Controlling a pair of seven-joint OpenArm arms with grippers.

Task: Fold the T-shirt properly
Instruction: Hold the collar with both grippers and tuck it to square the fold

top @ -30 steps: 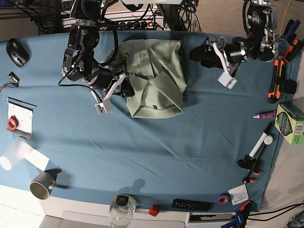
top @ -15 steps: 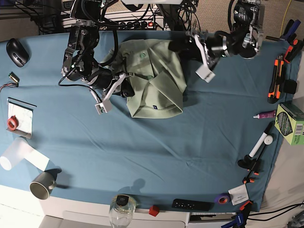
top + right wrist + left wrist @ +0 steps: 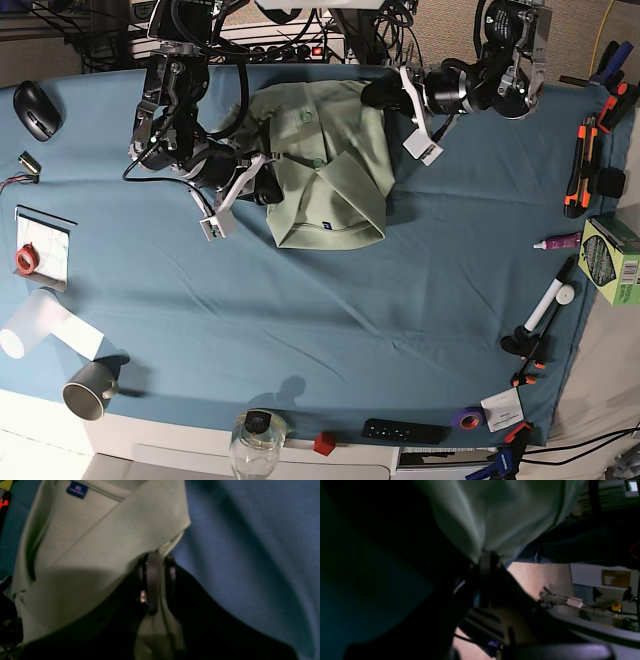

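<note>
Base view: T-shirt [image 3: 328, 170] — sage-green, partly folded, collar showing.

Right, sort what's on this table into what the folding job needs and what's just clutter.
For the job:
- pale sage-green collared cotton T-shirt
- left gripper, shut on its edge
- right gripper, shut on its edge

Lying about:
- grey ceramic mug
- black computer mouse
- purple tape roll
- green cardboard box

Plain sage-green T-shirt [image 3: 330, 165] with navy label [image 3: 77, 489], teal-blue table cloth [image 3: 330, 320].
</note>
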